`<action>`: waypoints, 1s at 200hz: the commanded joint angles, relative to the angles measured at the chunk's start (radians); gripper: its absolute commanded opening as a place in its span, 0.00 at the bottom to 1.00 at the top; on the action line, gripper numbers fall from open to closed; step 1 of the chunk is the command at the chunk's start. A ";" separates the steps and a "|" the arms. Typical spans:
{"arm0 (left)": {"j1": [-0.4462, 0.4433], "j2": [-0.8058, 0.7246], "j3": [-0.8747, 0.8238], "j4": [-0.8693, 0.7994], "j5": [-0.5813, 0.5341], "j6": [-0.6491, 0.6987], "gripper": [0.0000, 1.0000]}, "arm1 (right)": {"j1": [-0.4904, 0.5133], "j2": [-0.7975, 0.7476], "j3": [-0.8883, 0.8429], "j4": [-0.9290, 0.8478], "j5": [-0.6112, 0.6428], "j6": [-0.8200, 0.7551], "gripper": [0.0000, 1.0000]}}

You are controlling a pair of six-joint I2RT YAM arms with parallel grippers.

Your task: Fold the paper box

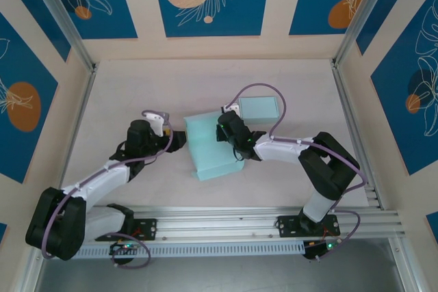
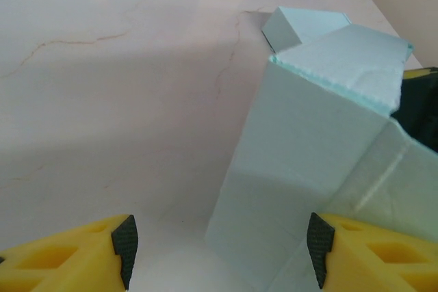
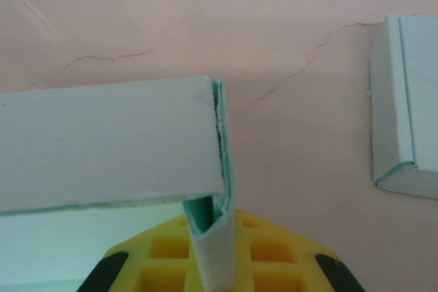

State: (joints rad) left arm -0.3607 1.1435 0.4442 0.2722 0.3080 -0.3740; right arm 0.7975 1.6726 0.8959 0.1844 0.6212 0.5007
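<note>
The light teal paper box (image 1: 213,147) lies partly folded in the middle of the table. My right gripper (image 1: 230,135) is at its far right corner, shut on a folded flap (image 3: 213,247) that stands up between the yellow fingers (image 3: 287,258); a raised panel of the box (image 3: 102,145) runs off to the left. My left gripper (image 1: 180,139) sits at the box's left side with its jaws open. In the left wrist view the box wall (image 2: 308,148) rises just ahead of my left gripper (image 2: 222,247), nearer the right pad (image 2: 319,244), and touches neither pad.
A second, closed teal box (image 1: 260,107) rests behind and to the right, also seen as a box edge (image 3: 407,107). Metal frame posts (image 1: 82,111) line both sides and a rail (image 1: 239,223) crosses the near edge.
</note>
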 commanded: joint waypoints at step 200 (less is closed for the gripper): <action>-0.015 0.223 0.040 0.190 -0.045 0.011 0.79 | 0.072 0.089 0.002 0.096 -0.122 -0.096 0.00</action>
State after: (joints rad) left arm -0.3603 1.3647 0.4240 0.3954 0.2569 -0.3817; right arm 0.8066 1.7519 0.8673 0.2447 0.6106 0.4103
